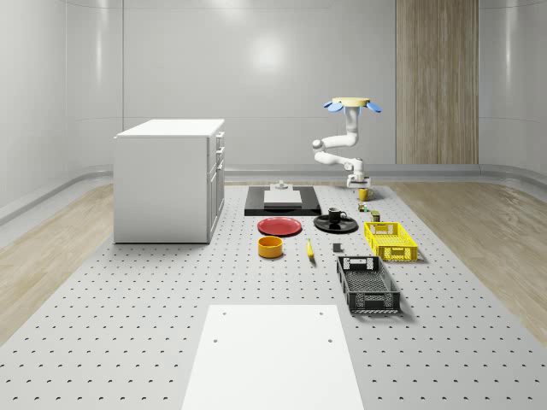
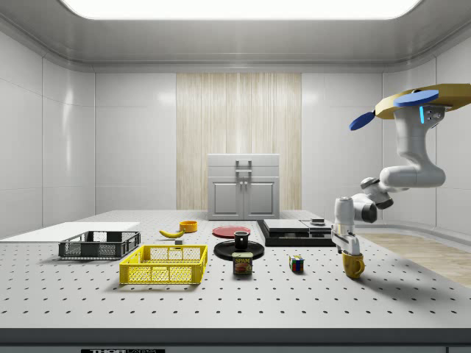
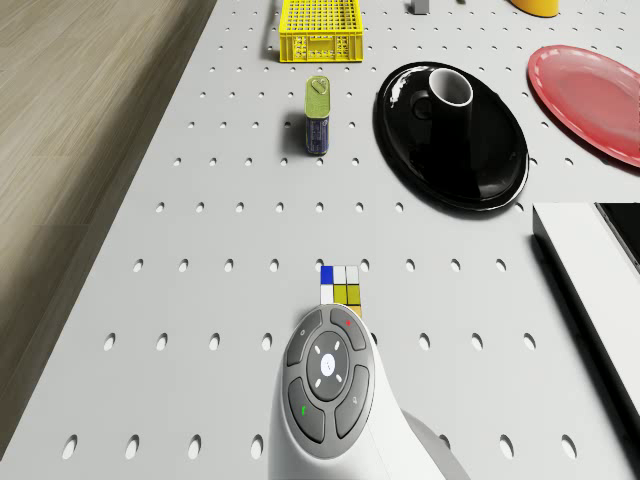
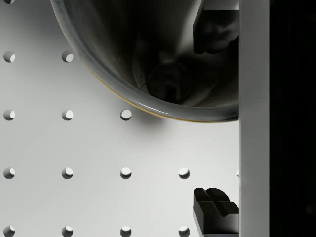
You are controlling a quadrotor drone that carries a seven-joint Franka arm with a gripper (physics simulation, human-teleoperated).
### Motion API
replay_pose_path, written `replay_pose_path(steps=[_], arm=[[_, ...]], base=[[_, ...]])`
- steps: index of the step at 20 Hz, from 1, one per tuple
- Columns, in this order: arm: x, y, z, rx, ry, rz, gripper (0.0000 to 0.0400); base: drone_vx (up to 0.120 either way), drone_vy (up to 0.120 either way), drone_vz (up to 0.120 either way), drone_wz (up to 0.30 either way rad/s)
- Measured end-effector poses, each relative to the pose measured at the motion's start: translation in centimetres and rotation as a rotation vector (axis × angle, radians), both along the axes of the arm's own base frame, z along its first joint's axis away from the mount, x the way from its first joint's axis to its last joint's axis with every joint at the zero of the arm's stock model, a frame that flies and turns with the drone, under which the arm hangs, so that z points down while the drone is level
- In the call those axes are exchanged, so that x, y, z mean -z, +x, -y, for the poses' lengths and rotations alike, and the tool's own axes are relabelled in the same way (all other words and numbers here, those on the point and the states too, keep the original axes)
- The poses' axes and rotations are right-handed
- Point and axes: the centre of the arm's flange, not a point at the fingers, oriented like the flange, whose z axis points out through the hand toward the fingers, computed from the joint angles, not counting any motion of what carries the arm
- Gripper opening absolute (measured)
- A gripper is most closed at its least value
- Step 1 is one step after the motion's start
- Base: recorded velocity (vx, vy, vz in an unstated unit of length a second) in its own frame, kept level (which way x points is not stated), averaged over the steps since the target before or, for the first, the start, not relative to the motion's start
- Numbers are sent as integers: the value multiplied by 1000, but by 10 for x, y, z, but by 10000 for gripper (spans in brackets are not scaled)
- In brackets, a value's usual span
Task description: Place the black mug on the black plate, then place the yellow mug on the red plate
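Directly above the yellow mug (image 2: 354, 265), the end effector (image 2: 346, 247) points down with its dark, blocky fingers (image 4: 213, 207) spread apart, one inside the rim and one outside, not yet clamped. That mug stands on the perforated grey table (image 2: 221, 301), glossy, its inside dark. Overhead hovers the drone (image 2: 419, 99). Farther off, the black mug (image 2: 241, 239) sits on the shiny round black plate (image 2: 224, 251), beside the flat red plate (image 2: 230, 231).

The table (image 1: 128, 316) is grey with rows of little dark holes. The black mug (image 1: 335, 215) sits on a shiny black plate (image 1: 322, 225). The red plate (image 1: 279, 226) is plain. The yellow mug (image 2: 353, 265) is dark inside.
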Motion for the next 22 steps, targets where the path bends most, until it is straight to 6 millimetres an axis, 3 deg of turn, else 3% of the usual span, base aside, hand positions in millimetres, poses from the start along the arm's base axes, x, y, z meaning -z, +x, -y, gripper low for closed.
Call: replay_pose_path(steps=[17,22], arm=[[0,4,-2,0,0,0,400],[0,-3,-2,0,0,0,400]], base=[[0,0,0,0],[0,0,0,0]])
